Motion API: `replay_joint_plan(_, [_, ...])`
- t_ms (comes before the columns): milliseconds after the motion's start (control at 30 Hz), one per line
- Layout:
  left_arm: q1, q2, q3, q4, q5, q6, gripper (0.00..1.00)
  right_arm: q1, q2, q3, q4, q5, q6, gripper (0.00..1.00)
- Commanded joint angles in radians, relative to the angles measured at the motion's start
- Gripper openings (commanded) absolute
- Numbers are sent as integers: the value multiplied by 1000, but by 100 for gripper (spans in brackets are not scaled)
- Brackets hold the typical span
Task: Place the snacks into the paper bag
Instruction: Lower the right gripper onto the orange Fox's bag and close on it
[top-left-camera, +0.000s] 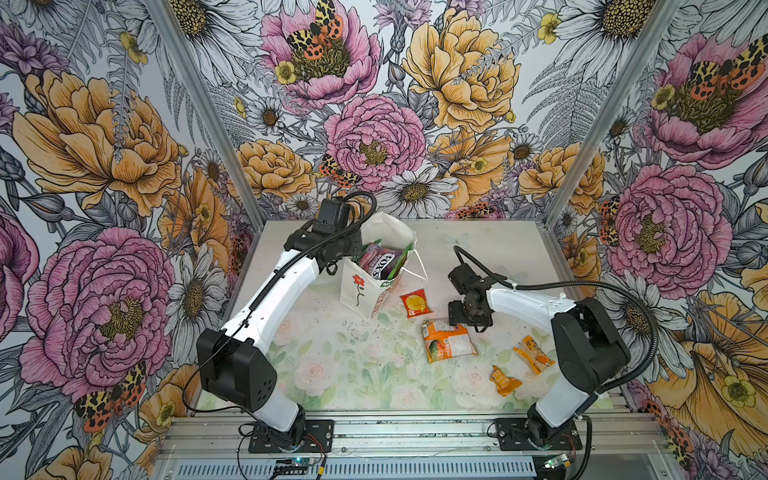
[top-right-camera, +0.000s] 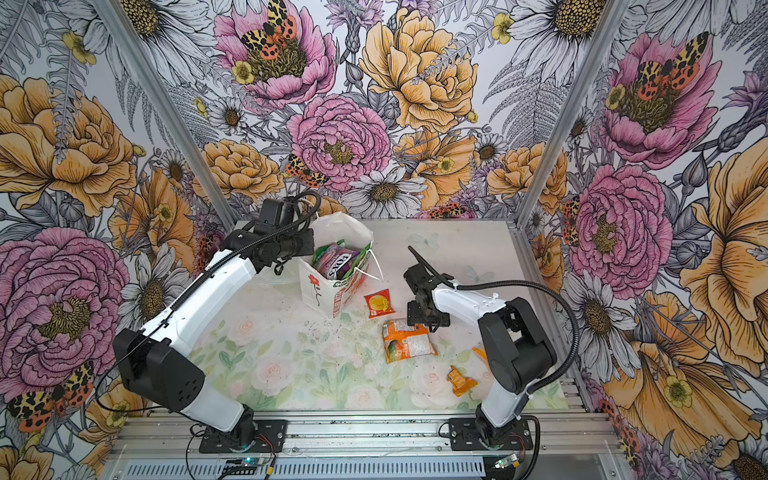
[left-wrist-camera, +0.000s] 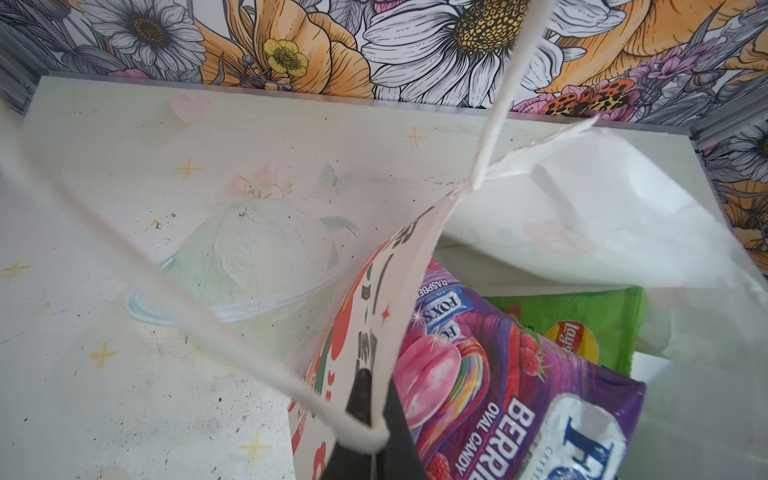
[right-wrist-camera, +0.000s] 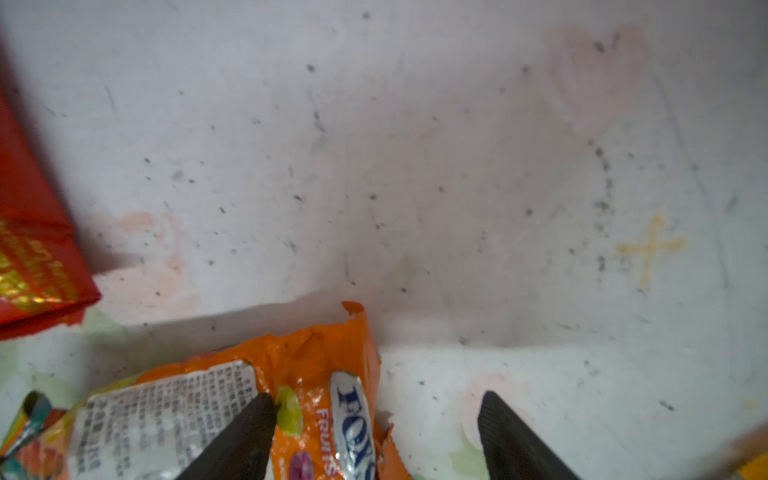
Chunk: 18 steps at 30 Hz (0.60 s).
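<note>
In both top views the paper bag (top-left-camera: 353, 293) stands upright on the far left part of the tabletop (top-left-camera: 332, 374), its mouth open. A purple FOX'S packet (top-left-camera: 380, 262) and a bright green packet (top-left-camera: 400, 259) stick up inside it. The left end effector (top-left-camera: 347, 253) meets the bag's rim on its left side. Just right of the bag the small red sachet (top-left-camera: 415, 303) lies flat. Nearer the front is the orange packet (top-left-camera: 446, 343), with the right end effector (top-left-camera: 467, 326) pointing down at its far right corner. Two small orange wrappers (top-left-camera: 534, 350) (top-left-camera: 504, 380) lie apart from each other close to the right arm's base.

In the left wrist view, the dark fingers (left-wrist-camera: 362, 395) are pressed together on the bag's printed wall, right beside the knot of a white cord handle (left-wrist-camera: 208, 320). The purple packet and the green packet, with a Lay's logo, sit inside.

In the right wrist view, the fingers (right-wrist-camera: 245, 432) are spread. One tip sits over the orange packet's printed face; its mate is over bare tabletop beyond the packet's torn edge. Whether either tip touches anything, I cannot tell. The red sachet is well off to the side.
</note>
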Motion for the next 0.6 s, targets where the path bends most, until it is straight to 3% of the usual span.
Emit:
replay_joint_plan(0, [-4,-46,9,75,-17,15,0,-6,-127,-67,-51,2,102,78])
replay_joint_plan(300, [-17,-41,9,75,-18,18,0,-11,-359,-180,-35,-172,137,76])
replay_joint_plan(433, [-19,-40,10,75,-19,18,0,-14,-325,-191,-12,-298,122,75])
replay_joint_plan(567, [-21,-41,8,75,-26,20,0,-16,-276,-194,-3,-287,92,72])
